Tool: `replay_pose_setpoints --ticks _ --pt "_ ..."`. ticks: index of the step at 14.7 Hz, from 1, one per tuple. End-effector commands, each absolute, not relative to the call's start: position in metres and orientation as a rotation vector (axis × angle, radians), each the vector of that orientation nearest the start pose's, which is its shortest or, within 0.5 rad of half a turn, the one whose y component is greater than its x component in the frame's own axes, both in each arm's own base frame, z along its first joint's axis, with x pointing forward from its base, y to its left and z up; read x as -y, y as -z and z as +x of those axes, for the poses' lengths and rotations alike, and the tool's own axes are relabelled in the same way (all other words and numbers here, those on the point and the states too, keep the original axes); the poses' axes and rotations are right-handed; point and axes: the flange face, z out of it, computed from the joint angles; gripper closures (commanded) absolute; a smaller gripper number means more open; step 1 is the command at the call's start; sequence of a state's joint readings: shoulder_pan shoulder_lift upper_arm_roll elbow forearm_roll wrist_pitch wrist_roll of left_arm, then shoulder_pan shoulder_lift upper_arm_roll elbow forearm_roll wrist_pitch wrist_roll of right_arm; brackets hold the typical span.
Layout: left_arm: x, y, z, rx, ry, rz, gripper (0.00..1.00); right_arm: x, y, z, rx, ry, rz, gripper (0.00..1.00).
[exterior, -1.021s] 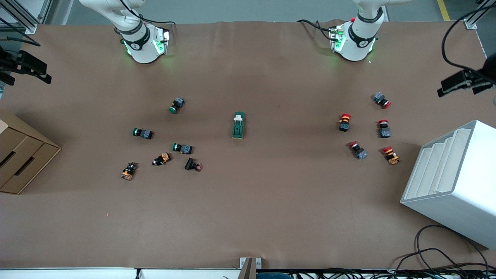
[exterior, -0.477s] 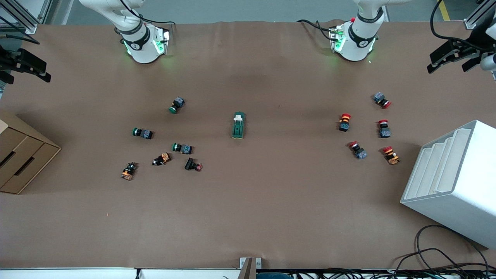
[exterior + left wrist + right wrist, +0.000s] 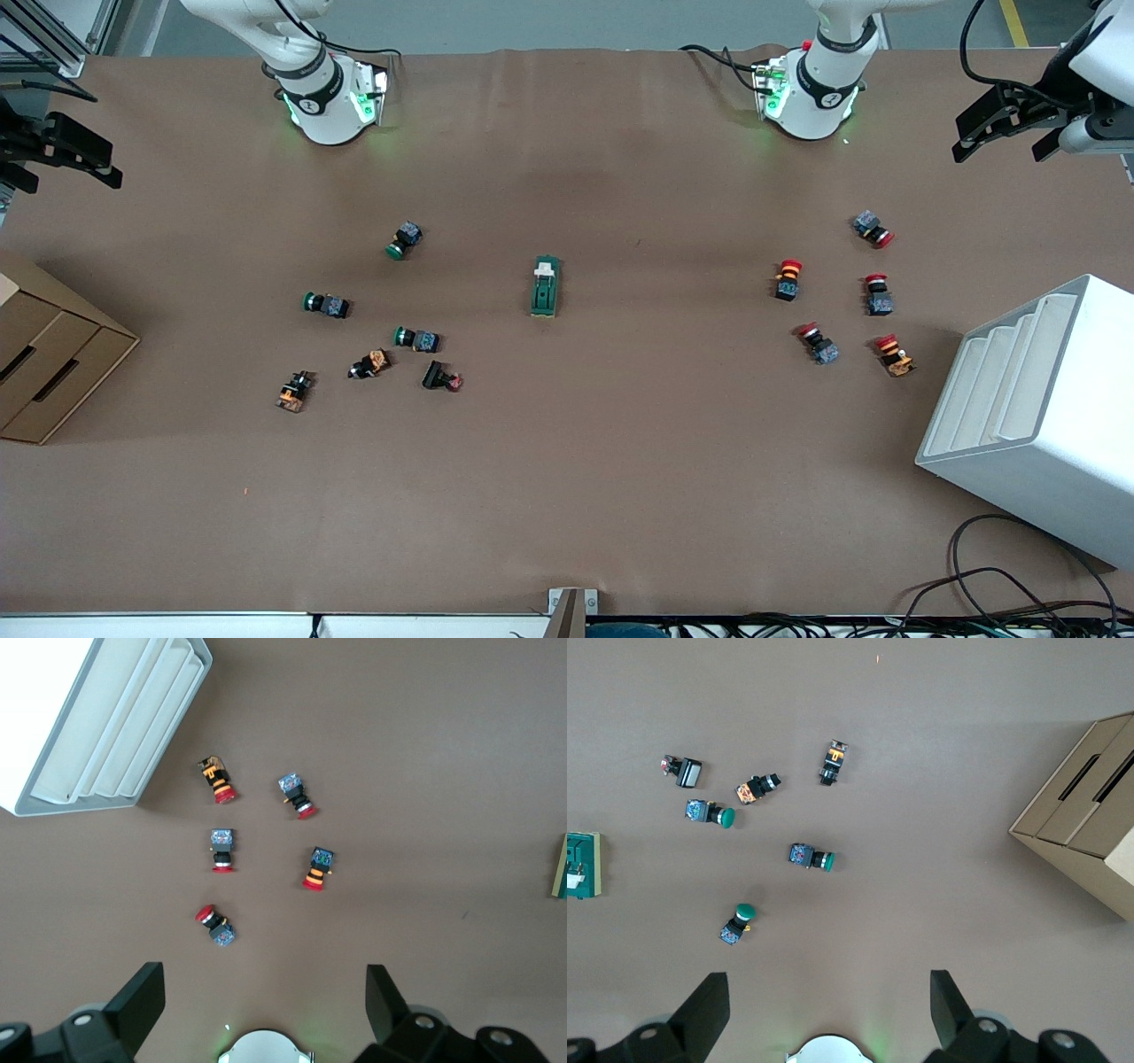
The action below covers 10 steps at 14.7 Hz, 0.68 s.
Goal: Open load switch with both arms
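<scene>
The load switch (image 3: 546, 287), a dark-green oblong block with a white lever piece at the end toward the robots' bases, lies flat in the middle of the table. It also shows at the edge of the right wrist view (image 3: 583, 865) and as a green sliver in the left wrist view (image 3: 561, 866). My left gripper (image 3: 1010, 133) hangs open over the table's edge at the left arm's end, holding nothing (image 3: 266, 1010). My right gripper (image 3: 93, 164) hangs open and empty over the table's edge at the right arm's end (image 3: 828, 1010). Both are well away from the switch.
Several red-capped push buttons (image 3: 788, 278) lie toward the left arm's end, near a white stepped rack (image 3: 1045, 408). Green-capped (image 3: 405, 240) and orange-bodied buttons (image 3: 293, 391) are scattered toward the right arm's end, near a cardboard drawer box (image 3: 44, 363). Cables (image 3: 1001, 594) trail along the front edge.
My left gripper has swung toward the bases' side of the table and slightly inward. The right gripper has barely shifted. The switch and the buttons have not moved.
</scene>
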<state>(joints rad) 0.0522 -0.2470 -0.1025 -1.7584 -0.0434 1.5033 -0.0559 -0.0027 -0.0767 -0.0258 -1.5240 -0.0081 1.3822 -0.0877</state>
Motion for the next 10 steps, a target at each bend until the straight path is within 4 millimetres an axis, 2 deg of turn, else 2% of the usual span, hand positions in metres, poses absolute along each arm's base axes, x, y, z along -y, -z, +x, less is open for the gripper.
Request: replay_pose_setpoints --ticks 1,3,5,6,10 --pt "0.034 -0.664 0.475 0.005 -0.028 -3.167 0.0 0.014 -0.672 0.5 0.102 -0.088 -3.128 0.0" --pt "0.031 -0.664 0.479 -0.003 -0.028 -3.166 0.0 0.014 -0.671 0.501 0.102 -0.09 -3.128 0.0" --pt "0.029 -0.66 0.498 0.003 -0.047 -3.17 0.0 0.013 -0.671 0.501 0.105 -0.09 -3.126 0.0" --pt "0.029 -0.661 0.502 -0.006 -0.061 -3.171 0.0 0.013 -0.671 0.501 0.105 -0.09 -3.126 0.0" --pt "0.028 -0.661 0.509 0.003 -0.066 -3.173 0.0 0.015 -0.671 0.501 0.1 -0.09 -3.128 0.0"
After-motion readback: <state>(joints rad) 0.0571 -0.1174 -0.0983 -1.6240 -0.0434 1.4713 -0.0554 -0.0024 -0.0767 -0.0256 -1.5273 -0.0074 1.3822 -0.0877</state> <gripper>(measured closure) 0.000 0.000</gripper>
